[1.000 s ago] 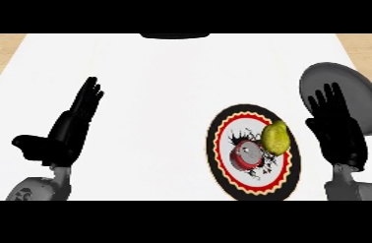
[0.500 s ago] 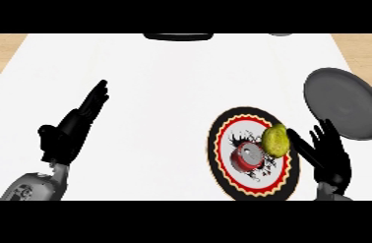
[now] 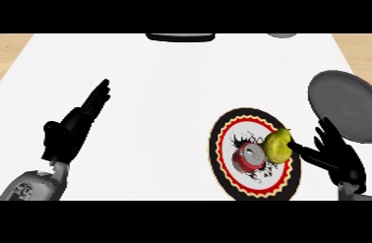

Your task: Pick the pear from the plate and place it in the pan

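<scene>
A yellow-green pear lies on the right side of a round plate with a black, red and yellow rim and a black-splattered white centre, on which a red-and-grey can stands. The grey pan sits at the right edge, just beyond the plate. My right hand is low at the right, fingers spread and open, its thumb reaching to the pear's right side. My left hand is at the left, open with straight fingers pointing up and away, holding nothing.
A dark flat object lies at the counter's far edge in the middle, and a small grey object shows at the far right. Wooden floor shows past the white counter's left and right corners.
My right hand has come down and in toward the pear, its thumb now at the fruit. The left hand has shifted slightly. The view has shifted, with the pan showing further out.
</scene>
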Controlling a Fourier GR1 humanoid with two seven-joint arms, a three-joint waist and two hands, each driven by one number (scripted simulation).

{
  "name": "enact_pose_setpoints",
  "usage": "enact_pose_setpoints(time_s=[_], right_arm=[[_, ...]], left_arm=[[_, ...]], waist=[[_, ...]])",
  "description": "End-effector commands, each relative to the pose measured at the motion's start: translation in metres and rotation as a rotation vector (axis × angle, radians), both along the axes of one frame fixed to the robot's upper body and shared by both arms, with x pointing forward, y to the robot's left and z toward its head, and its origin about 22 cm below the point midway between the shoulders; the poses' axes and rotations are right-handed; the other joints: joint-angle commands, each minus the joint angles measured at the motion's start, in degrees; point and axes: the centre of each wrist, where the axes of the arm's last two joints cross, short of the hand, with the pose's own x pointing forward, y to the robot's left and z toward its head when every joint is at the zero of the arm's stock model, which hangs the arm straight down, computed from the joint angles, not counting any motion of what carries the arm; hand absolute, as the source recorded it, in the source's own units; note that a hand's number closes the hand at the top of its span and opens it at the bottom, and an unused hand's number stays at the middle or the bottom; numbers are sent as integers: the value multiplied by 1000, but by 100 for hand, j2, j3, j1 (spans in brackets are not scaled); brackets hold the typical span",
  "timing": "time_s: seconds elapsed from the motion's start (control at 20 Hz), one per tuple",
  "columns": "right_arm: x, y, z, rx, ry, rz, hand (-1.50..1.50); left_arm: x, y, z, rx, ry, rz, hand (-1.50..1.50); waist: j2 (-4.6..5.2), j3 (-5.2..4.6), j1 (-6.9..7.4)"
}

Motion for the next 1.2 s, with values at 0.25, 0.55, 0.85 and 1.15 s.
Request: enact_pose_setpoints(time_s=[0.25,0.55,0.85,1.15], right_arm=[[34,-43,56,-61,354,466,-150],[72,-33,88,6,407,642,-150],[76,-10,86,-37,471,639,-150],[83,-1,81,-68,525,657,-150]], left_arm=[[4,-10,0,-4,-3,-13,0],[6,-9,-5,-23,17,-8,0],[-10,-7,-3,-2,9,10,0],[12,7,2,16,15,5,0]], waist=[[126,99,26],[112,102,-40],[88,103,-69],[102,103,-87]])
